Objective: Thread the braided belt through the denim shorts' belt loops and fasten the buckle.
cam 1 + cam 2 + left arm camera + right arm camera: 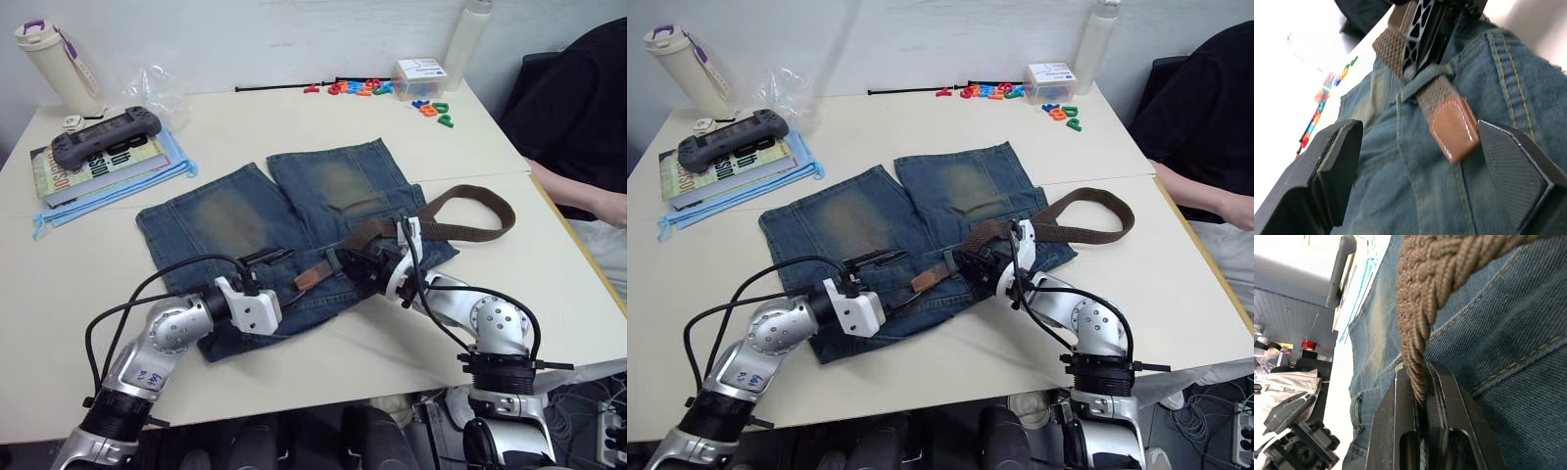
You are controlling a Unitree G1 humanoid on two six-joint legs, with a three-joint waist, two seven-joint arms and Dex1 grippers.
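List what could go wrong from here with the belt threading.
1. The left gripper is open around the belt's leather tip, which has just come through a belt loop. If it shuts off-centre, it may pinch the denim shorts too.
2. The right gripper clamps the braided belt close to the loop; pushing could buckle the strap.
3. The slack behind may snag.

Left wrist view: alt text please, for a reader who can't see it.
The braided belt's tan leather tip pokes through a belt loop on the denim shorts, between the left gripper's open fingers. The right gripper pinches the belt just behind the loop.
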